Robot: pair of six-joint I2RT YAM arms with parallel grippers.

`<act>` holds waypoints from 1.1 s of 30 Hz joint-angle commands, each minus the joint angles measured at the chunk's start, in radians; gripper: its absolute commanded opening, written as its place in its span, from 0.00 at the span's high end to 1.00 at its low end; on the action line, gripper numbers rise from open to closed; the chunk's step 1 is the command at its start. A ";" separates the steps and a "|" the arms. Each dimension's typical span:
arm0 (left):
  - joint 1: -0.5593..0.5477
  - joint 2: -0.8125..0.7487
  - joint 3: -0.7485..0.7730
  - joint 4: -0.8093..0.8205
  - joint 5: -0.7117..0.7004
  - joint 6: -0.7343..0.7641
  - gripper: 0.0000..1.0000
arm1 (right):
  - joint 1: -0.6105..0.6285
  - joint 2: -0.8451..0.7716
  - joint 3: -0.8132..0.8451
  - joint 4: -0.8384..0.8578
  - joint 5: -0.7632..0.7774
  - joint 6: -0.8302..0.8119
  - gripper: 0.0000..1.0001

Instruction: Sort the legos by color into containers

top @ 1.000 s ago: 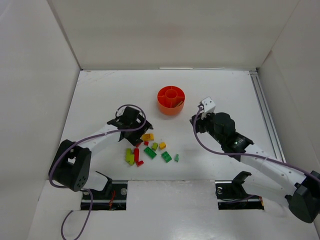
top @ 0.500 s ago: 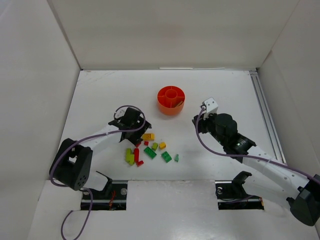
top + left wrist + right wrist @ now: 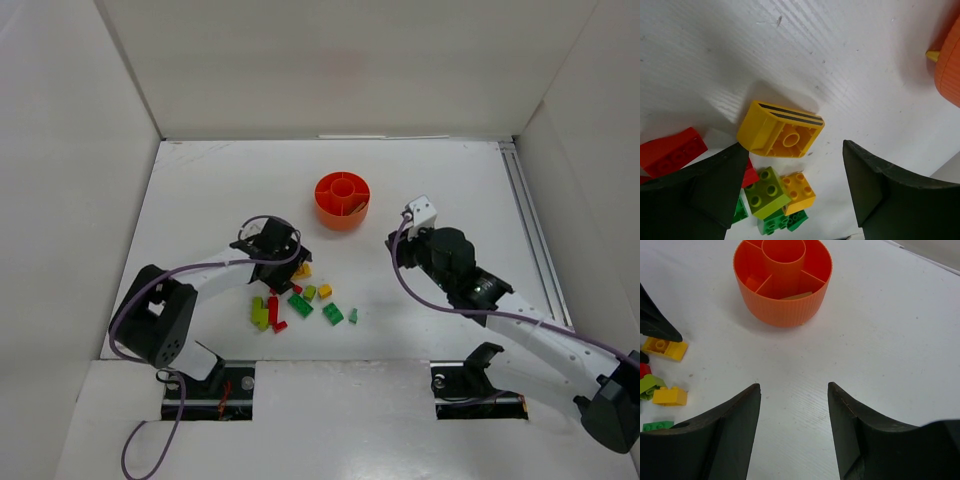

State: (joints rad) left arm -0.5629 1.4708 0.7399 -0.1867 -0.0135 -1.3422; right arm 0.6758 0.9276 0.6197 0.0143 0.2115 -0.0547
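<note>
Near centre of bench [image 3: 200, 190], legos [image 3: 299, 303] lie loose, on the near side of orange dish [image 3: 786, 307]. Left claw [image 3: 793, 146] open, yellow brick [image 3: 782, 131] between its tips, ungripped. Right claw [image 3: 794, 387] partly open, empty, facing dish.

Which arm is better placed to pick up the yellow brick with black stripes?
Left. The left gripper hangs open over the yellow striped brick, a finger on each side; the right gripper is empty, facing the orange dish.
</note>
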 commanded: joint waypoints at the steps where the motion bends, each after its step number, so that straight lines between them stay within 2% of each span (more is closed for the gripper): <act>1: 0.000 0.042 0.032 -0.031 -0.054 -0.009 0.27 | 0.008 -0.041 0.000 -0.010 0.028 0.015 0.39; 11: 0.031 0.072 0.062 -0.071 -0.103 -0.034 0.28 | 0.008 -0.059 0.009 -0.042 0.037 0.015 0.39; 16: 0.043 0.101 0.108 -0.108 -0.140 -0.019 0.34 | 0.008 -0.059 0.009 -0.042 0.055 0.015 0.39; 19: 0.043 0.127 0.134 -0.108 -0.131 0.011 0.42 | 0.008 -0.069 0.009 -0.051 0.066 0.006 0.39; 25: -0.032 0.166 0.174 -0.143 -0.120 0.031 0.43 | 0.008 -0.069 0.009 -0.060 0.086 -0.004 0.39; 28: -0.032 0.166 0.145 -0.152 -0.129 0.031 0.43 | 0.008 -0.069 0.009 -0.060 0.095 -0.004 0.39; 29: -0.032 0.166 0.145 -0.152 -0.129 0.031 0.47 | 0.008 -0.078 0.009 -0.069 0.095 -0.004 0.39; 32: -0.032 0.166 0.121 -0.152 -0.129 0.021 0.47 | 0.008 -0.087 0.000 -0.070 0.095 -0.004 0.39; 33: -0.032 0.166 0.121 -0.152 -0.129 0.021 0.52 | 0.008 -0.087 0.000 -0.070 0.095 -0.004 0.39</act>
State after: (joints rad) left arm -0.5941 1.6203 0.8986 -0.2607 -0.1204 -1.3281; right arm 0.6758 0.8669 0.6197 -0.0681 0.2855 -0.0555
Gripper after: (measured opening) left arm 0.502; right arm 0.612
